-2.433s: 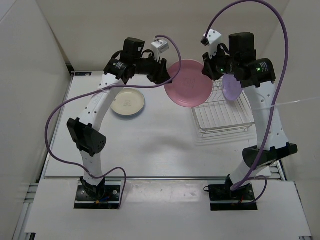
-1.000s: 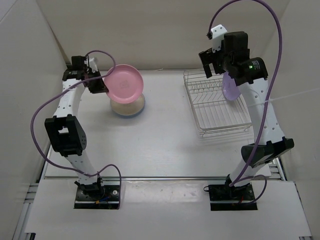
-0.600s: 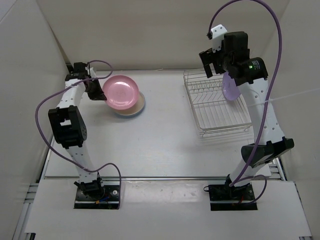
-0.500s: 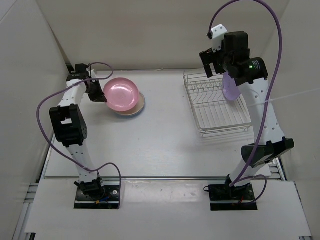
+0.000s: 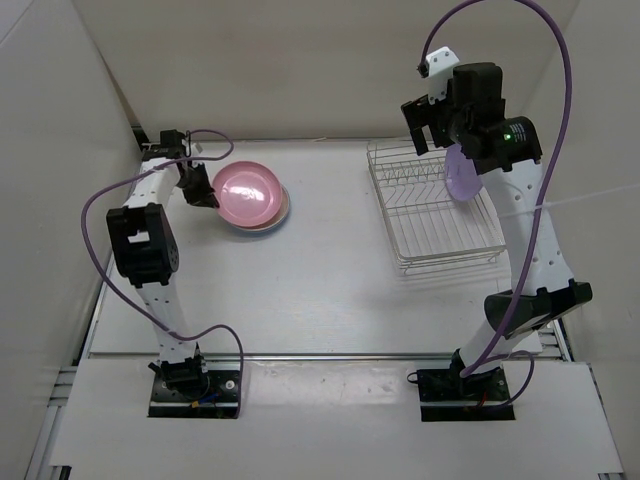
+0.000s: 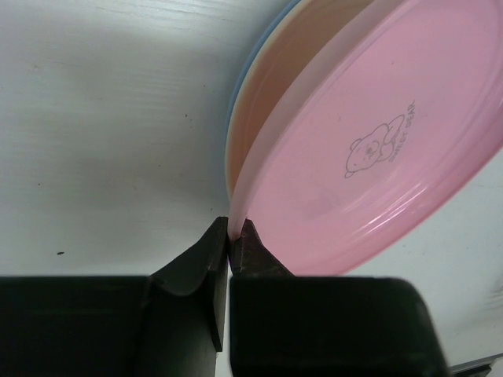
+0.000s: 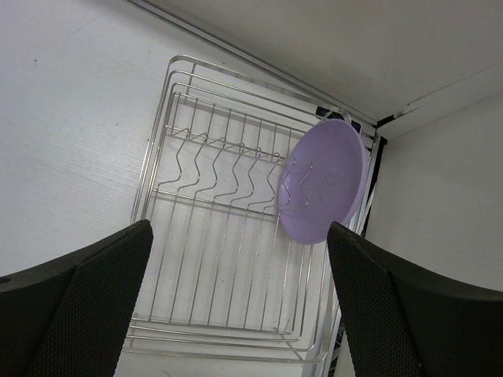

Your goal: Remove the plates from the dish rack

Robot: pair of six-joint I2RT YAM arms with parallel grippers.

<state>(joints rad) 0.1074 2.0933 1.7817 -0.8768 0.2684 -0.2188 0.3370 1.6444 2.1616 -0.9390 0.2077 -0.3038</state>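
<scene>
Top external view showed the table [image 5: 320,290] with the dish rack [image 5: 440,230] at its right, holding only the purple plate [image 7: 324,188], on edge at the far right end. At the left, the pink plate [image 6: 369,157] lay tilted on the cream plate [image 6: 259,118] and blue plate [image 6: 236,94], its rim pinched by the left gripper [image 6: 233,234]. The right gripper [image 7: 237,236] hovered wide open above the rack. Stacking looked nearly done; next, the left should release and the right descend onto the purple rim.
</scene>
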